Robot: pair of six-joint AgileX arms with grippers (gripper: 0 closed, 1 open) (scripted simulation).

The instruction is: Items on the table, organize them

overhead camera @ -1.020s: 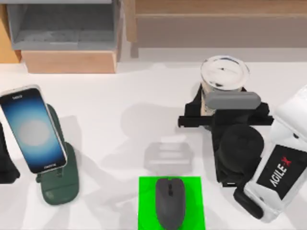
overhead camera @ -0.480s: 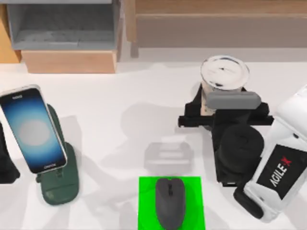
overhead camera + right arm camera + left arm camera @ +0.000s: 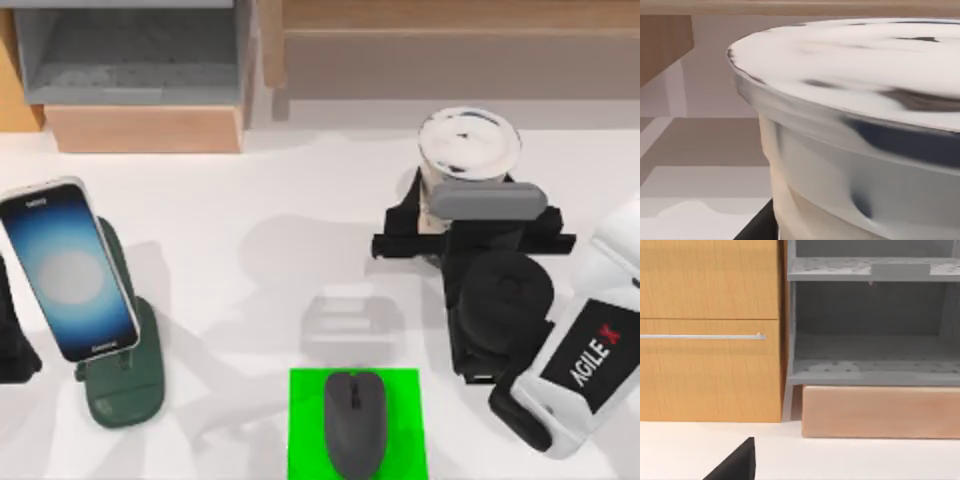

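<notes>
The milk-tea cup (image 3: 470, 143), clear with a white lid, stands at the table's (image 3: 260, 230) right rear, and my right gripper (image 3: 466, 205) is shut on its sides. The right wrist view looks at the cup (image 3: 865, 125) from very close. The smartphone (image 3: 68, 270), screen glowing, leans on a dark green stand (image 3: 125, 385) at the left. At the front middle, the dark grey mouse (image 3: 353, 422) lies on a bright green rectangle (image 3: 305, 425). My left arm (image 3: 10, 340) is parked at the left edge, with one black fingertip (image 3: 735, 466) showing in the left wrist view.
A pale grey shadow lies just behind the green rectangle. A grey open shelf (image 3: 130, 55) on a wooden base and a wooden cabinet (image 3: 450, 45) line the back edge. Bare tabletop lies between the phone stand and the cup.
The cup's lid has shifted slightly toward the rear and looks a touch larger, moving together with my right gripper. Phone, mouse and left arm have not moved.
</notes>
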